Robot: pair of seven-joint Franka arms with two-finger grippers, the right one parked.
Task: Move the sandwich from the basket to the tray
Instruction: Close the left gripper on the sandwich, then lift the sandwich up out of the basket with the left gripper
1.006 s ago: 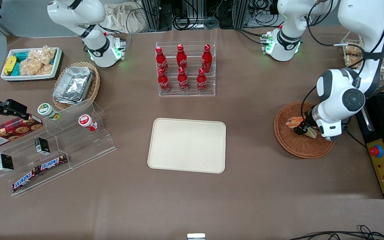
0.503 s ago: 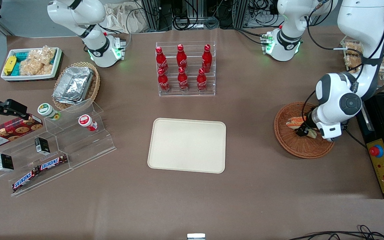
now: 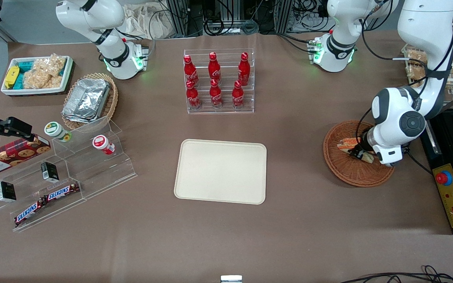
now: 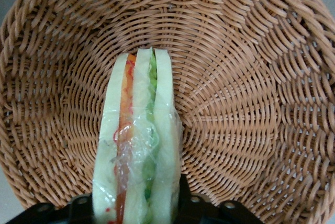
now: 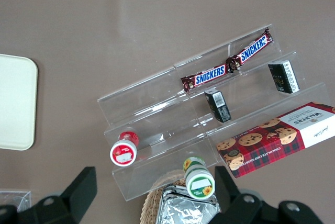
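Left wrist view: sandwich [image 4: 137, 145] upright, clamped between the tool [image 4: 137, 211] fingers, over the basket [image 4: 246, 77].

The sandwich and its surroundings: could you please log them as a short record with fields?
sandwich: wrapped wedge, orange and green filling, between the hand's fingers
hand: the left arm's hand, low in the basket, shut on the sandwich
basket: reddish-brown wicker, toward the working arm's end of the table
tray: cream, rectangular, nothing on it
step: sandwich gripped, not yet on the tray
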